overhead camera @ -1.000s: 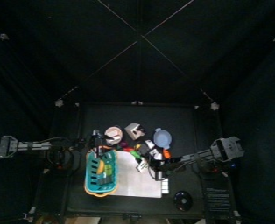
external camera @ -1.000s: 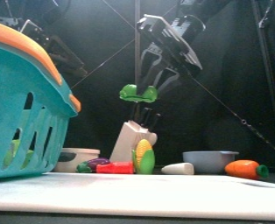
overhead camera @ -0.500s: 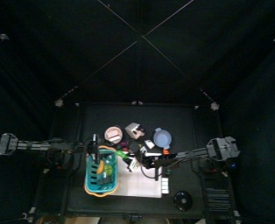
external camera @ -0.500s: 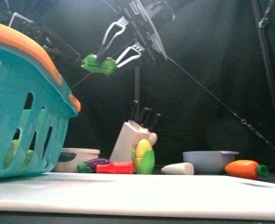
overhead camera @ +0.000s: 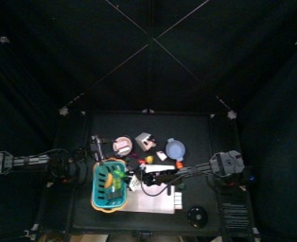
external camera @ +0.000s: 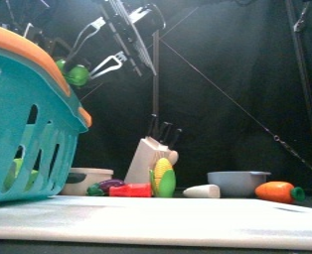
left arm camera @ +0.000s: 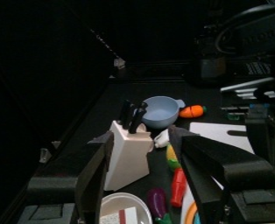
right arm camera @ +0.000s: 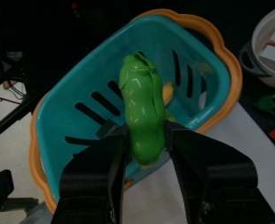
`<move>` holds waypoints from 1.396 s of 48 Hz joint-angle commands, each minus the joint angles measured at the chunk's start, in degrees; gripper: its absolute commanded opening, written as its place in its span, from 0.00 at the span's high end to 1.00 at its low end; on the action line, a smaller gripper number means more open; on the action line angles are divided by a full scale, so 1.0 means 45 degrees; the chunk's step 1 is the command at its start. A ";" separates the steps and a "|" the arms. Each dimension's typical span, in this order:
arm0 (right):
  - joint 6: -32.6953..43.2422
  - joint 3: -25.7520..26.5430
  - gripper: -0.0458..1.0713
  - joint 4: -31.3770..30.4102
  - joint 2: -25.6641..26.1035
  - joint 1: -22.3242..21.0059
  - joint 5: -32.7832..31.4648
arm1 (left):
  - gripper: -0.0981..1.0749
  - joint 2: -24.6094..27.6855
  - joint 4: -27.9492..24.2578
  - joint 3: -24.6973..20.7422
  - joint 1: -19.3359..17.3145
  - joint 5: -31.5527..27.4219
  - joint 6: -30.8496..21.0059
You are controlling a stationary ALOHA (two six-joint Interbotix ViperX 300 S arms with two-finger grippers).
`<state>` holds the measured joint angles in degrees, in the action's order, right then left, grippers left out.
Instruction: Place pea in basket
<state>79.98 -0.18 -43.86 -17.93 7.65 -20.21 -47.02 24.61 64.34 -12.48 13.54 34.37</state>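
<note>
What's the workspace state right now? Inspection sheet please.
Surface: small black table with a white mat.
Job's things: green toy pea pod above the teal-blue slotted plastic basket, not yet released.
Clutter: white knife block, corn cob, grey bowl, carrot.
Grippers: right gripper shut on the pea pod; left gripper open, empty.
Cables: black ones along the arms.
Surroundings: black curtains.

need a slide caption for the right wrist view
Right gripper holds the pea above the basket.
</note>
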 commanded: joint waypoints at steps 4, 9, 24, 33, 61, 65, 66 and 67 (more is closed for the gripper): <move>-0.0020 0.0723 0.33 -0.0039 -0.0059 0.0020 -0.0039 | 0.16 0.0000 0.0020 -0.0176 0.0000 0.0098 -0.0039; -0.0020 0.0723 0.33 -0.0059 -0.0117 0.0020 -0.0059 | 0.16 0.0000 0.0039 -0.0176 0.0000 0.0137 -0.0039; -0.0020 0.0645 0.32 0.0020 -0.0117 -0.0020 -0.0273 | 0.16 0.0000 0.0039 -0.0156 -0.0020 0.0098 -0.0039; -0.0020 0.0645 0.32 0.0039 -0.0117 -0.0039 -0.0273 | 0.16 0.0000 0.0039 -0.0176 0.0000 0.0098 -0.0059; -0.0020 0.0684 0.20 0.0039 -0.0117 -0.0020 -0.0273 | 0.16 0.0000 0.0059 -0.0176 -0.0020 0.0078 -0.0078; -0.0020 0.0684 0.19 0.0020 -0.0117 -0.0039 -0.0293 | 0.16 0.0000 0.0059 -0.0176 0.0000 0.0098 -0.0078; -0.0020 0.0684 0.19 0.0000 -0.0117 -0.0039 -0.0293 | 0.16 0.0000 0.0059 -0.0176 -0.0020 0.0098 -0.0078; -0.0020 0.0684 0.19 0.0000 -0.0117 -0.0039 -0.0312 | 0.16 0.0000 0.0059 -0.0156 -0.0020 0.0078 -0.0078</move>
<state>80.07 1.58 -43.68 -19.95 7.65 -21.62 -47.11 24.79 64.34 -12.48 13.54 34.10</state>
